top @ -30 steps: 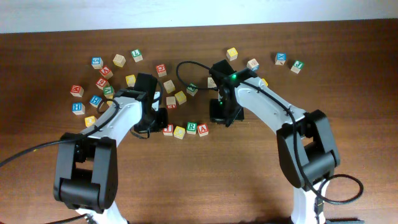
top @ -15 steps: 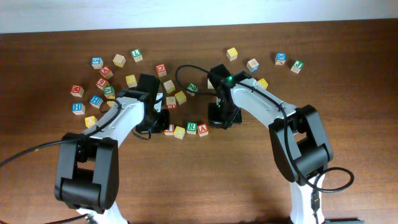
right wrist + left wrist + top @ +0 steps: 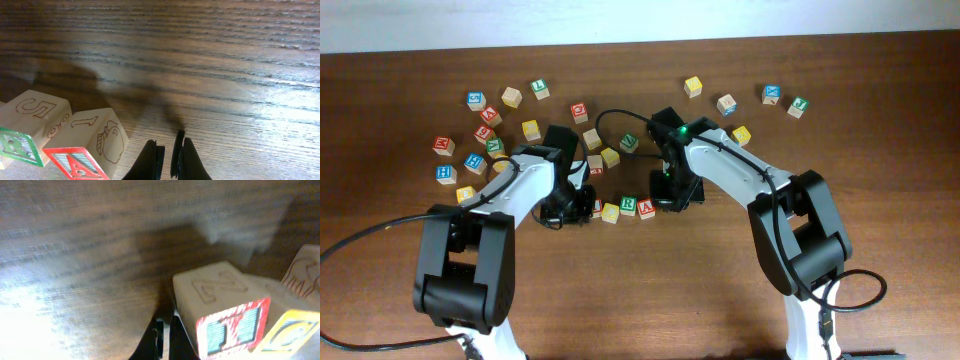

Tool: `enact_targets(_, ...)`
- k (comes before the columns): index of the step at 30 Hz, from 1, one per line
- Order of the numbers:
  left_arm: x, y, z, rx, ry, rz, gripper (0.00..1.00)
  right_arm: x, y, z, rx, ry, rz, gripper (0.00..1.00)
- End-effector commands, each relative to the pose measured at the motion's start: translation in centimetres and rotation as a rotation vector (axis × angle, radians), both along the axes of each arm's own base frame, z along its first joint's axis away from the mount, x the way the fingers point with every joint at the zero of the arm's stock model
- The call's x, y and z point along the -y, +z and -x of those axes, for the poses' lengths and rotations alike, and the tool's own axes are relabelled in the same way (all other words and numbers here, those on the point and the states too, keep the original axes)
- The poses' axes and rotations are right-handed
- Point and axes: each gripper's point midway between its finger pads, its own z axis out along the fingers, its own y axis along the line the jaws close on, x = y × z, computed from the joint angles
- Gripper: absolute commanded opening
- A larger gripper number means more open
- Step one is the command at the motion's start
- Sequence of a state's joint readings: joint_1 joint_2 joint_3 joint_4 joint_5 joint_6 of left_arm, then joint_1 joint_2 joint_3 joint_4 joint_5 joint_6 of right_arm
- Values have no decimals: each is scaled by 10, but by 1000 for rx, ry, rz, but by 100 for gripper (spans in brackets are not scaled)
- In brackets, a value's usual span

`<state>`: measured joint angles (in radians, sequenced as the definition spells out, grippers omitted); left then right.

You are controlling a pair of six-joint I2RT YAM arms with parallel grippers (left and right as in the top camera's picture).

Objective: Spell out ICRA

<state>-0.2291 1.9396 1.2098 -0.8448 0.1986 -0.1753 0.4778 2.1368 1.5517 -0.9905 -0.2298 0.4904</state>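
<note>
A row of lettered blocks lies mid-table: a red I block [image 3: 593, 208] [image 3: 227, 330], a yellow C block [image 3: 609, 212] [image 3: 295, 335], a green block [image 3: 628, 206] [image 3: 20, 135] and a red A block [image 3: 646, 208] [image 3: 85, 150]. My left gripper [image 3: 572, 206] is low on the table at the row's left end. Its jaws [image 3: 165, 340] are shut and empty, right beside the red I block. My right gripper [image 3: 670, 196] is at the row's right end. Its jaws [image 3: 169, 155] are shut and empty, just right of the red A block.
Several loose blocks lie at the back left, among them a blue one [image 3: 475, 100] and a yellow one [image 3: 530, 129]. More lie behind the row [image 3: 610, 156] and at the back right [image 3: 772, 94]. Cables trail from both arms.
My right gripper has moved left, closer to the red A block. My left gripper has moved right, up against the row's left end.
</note>
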Motion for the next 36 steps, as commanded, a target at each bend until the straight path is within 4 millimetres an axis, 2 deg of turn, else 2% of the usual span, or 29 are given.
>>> enact_targets(1, 3, 4, 6, -18, -22, 19, 0, 1, -6, 5, -14, 5, 14, 5)
enact_targets(3, 1, 22, 8, 6, -21, 17, 0, 1, -6, 5, -14, 5, 14, 5)
enact_targets(4, -1, 32, 17, -15, -10, 13, 0, 1, -6, 4, -14, 5, 14, 5)
enact_targets(6, 2, 35, 30, -65, -10, 27, 0, 1, -6, 4, -10, 5, 12, 5)
enact_targets(9, 20, 26, 49, -106, -24, 40, 0, -1, -6, 1, 2, 5, 6, 5)
enact_targets(12, 44, 9, 53, -68, -26, 47, 0, -1, -6, 1, 2, 5, 6, 5)
enact_targets(14, 50, 7, 53, -48, -38, 52, 0, -1, -6, 1, 1, 6, 7, 5)
enact_targets(17, 44, 3, 44, -4, -8, -13, 0, -1, -6, 1, 0, 6, 7, 6)
enact_targets(22, 50, 4, 31, 48, -3, 11, 0, 0, -6, 2, -1, 9, 7, 5)
enact_targets(36, 62, 7, 18, 94, 23, 70, 0, -1, -6, 1, 0, 9, 7, 6)
